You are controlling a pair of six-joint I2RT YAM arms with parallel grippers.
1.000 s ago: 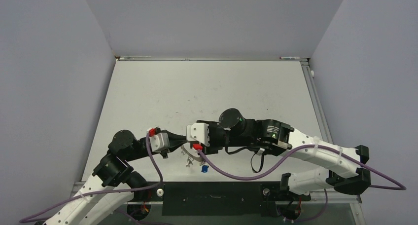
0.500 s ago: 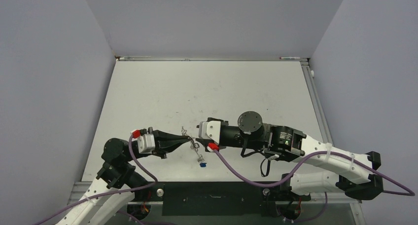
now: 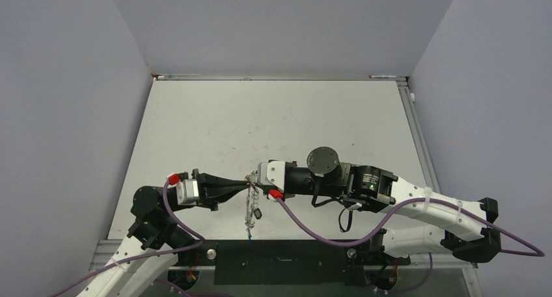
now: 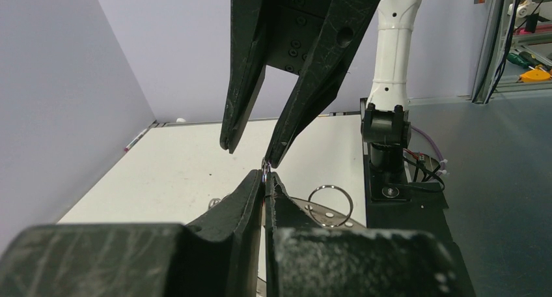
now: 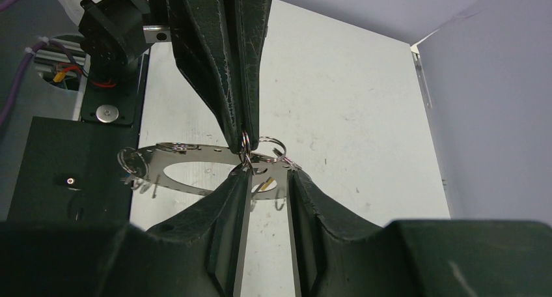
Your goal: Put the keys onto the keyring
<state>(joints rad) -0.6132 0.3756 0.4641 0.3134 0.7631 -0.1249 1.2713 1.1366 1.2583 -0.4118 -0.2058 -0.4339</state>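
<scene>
I'm pinching my left hand fully shut on a small loop at the rim of the keyring. The flat ring is hanging from that pinch over the near part of the bench. A couple of keys are dangling off its low end.

My right hand is facing the left one tip to tip, jaws partly open and gripping nothing. It's straddling the rim right at that loop, and one finger is looking very close to the wire. I can't tell if it's touching.

I'm reading this as a second grip being taken. The ring is going to want to swing, so I'm thinking: left pinch firm, right jaws square on the rim, closing slowly beside the loop.
</scene>
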